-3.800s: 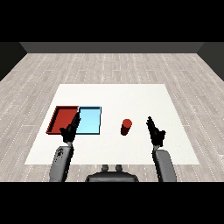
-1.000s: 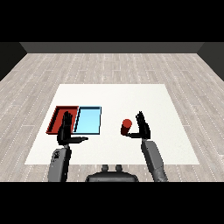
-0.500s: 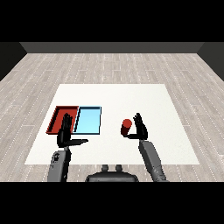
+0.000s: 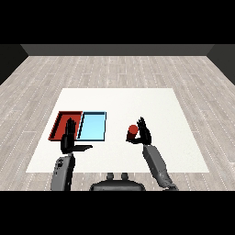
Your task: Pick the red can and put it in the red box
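Closer now, the right hand (image 4: pixel 144 133) touches the red can (image 4: pixel 132 131), fingers straight; left hand (image 4: pixel 69 139) hovers open over the red tray (image 4: pixel 59 124).

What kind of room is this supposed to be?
Probably a bare test space, not a home: a white table on grey plank flooring, holding only a red tray, a light blue tray and a red can.

Light falls evenly and brightly over the white bench (image 4: pixel 151 103), with no glare or hot spots on it. Shadows are faint: not even a soft dark patch shows on the bench under the left hand (image 4: pixel 69 140), and the source of the light cannot be told. The wooden floor (image 4: pixel 114 69) grows dimmer toward the dark far wall.
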